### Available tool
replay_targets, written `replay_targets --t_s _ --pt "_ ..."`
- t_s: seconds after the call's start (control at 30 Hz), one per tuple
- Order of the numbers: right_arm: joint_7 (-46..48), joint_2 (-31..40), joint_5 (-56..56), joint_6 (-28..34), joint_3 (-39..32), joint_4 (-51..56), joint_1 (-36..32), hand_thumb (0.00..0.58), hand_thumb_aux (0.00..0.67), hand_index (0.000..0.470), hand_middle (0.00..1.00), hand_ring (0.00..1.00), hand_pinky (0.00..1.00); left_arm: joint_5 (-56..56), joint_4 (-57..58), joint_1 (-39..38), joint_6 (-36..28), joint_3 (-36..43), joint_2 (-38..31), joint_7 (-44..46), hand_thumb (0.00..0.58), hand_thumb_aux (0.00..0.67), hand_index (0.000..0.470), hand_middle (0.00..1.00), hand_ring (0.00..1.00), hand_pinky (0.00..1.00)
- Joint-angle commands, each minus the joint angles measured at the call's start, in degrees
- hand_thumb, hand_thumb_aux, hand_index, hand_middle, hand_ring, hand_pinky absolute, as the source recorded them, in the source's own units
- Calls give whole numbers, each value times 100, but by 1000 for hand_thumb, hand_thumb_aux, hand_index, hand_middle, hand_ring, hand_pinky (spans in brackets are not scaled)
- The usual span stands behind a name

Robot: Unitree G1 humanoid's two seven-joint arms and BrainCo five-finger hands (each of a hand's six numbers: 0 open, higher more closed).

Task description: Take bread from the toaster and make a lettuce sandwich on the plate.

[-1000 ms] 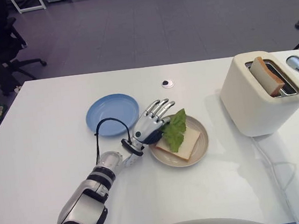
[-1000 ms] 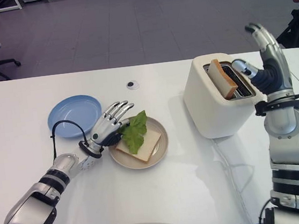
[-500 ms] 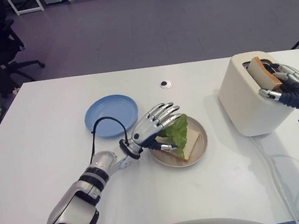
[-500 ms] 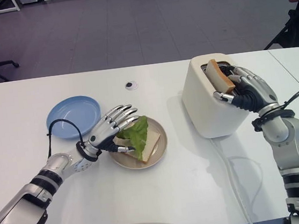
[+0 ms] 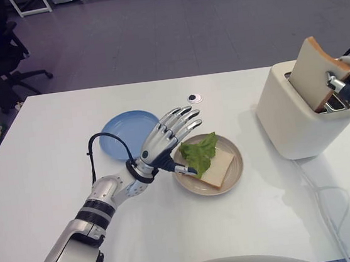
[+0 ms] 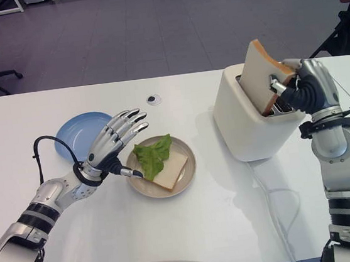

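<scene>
Right robot hand (image 6: 312,90) grips bread (image 6: 257,77) (partly in toaster (image 6: 241,130)).

The toaster (image 6: 245,132) hides the lower end of the bread (image 6: 257,77).

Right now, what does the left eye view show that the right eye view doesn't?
Left eye view's extra: the seated person's shoe on the floor at the left. Right eye view's extra: the whole forearm below the right hand. Both share: the right hand gripping a bread slice that sticks partly out of the toaster, and the open left hand beside the plate holding bread and lettuce.
</scene>
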State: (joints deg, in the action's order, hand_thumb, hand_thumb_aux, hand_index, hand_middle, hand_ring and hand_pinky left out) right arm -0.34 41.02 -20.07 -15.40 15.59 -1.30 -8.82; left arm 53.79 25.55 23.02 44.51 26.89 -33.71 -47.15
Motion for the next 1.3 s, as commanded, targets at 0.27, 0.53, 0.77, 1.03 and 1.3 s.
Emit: replay_targets --t_s 0.27,0.53,0.77,1.03,1.3 --pt "286 -575 1198 -278 -97 -1197 -513 580 670 470 1000 1000 1000 -1254 346 -103 904 -865 8 78 0 0 0 0 0 0" --pt "1333 -1501 2392 55 -1438 -1843 16 580 670 470 1000 1000 1000 -4163 138 -385 2447 -1058 19 1609 0 0 0 0 0 0" --pt "1579 -2283 2275 346 -2403 -1216 636 580 670 470 1000 1000 1000 -6311 -606 -747 3000 -108 -294 3533 0 0 0 0 0 0" --pt "1349 -2860 1589 -140 -2829 526 549 580 670 470 1000 1000 1000 -6721 -948 -1048 2898 406 -284 5355 0 0 0 0 0 0" --pt "906 -2777 574 -561 -3003 1551 392 580 670 470 1000 1000 1000 -5422 -368 -1180 2407 -3 151 6224 0 0 0 0 0 0"
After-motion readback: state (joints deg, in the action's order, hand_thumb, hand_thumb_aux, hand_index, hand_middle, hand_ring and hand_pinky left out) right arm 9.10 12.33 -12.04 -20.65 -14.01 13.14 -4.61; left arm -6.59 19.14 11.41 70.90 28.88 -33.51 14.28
